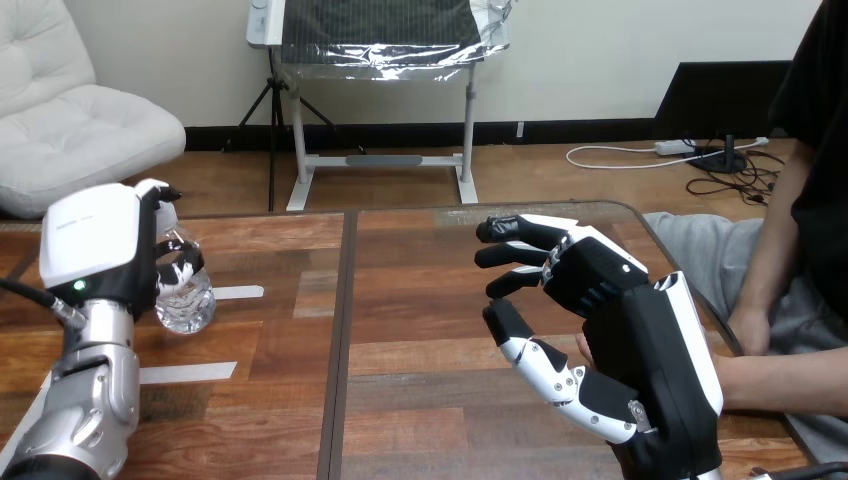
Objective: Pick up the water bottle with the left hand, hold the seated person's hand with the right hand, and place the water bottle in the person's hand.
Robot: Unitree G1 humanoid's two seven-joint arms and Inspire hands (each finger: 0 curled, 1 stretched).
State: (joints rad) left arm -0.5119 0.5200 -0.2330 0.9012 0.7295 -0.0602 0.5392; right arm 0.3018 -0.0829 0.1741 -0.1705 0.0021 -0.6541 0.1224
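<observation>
Wooden bench [400, 300] | left edge: left hand [95, 250] grips upright water bottle [188, 298] | right edge: right hand [620, 330] spread open, before person's forearm [778, 385]

Water bottle [188, 298] at table's [420, 310] left

We logged the left hand [98, 252] at the table's [400, 300] left side, fingers curled round the water bottle [190, 300]. At the right, the right hand [640, 335] had its fingers nearly straight, pointing left. The person's hand [582, 348] sat mostly hidden behind it; we could not tell contact.
</observation>
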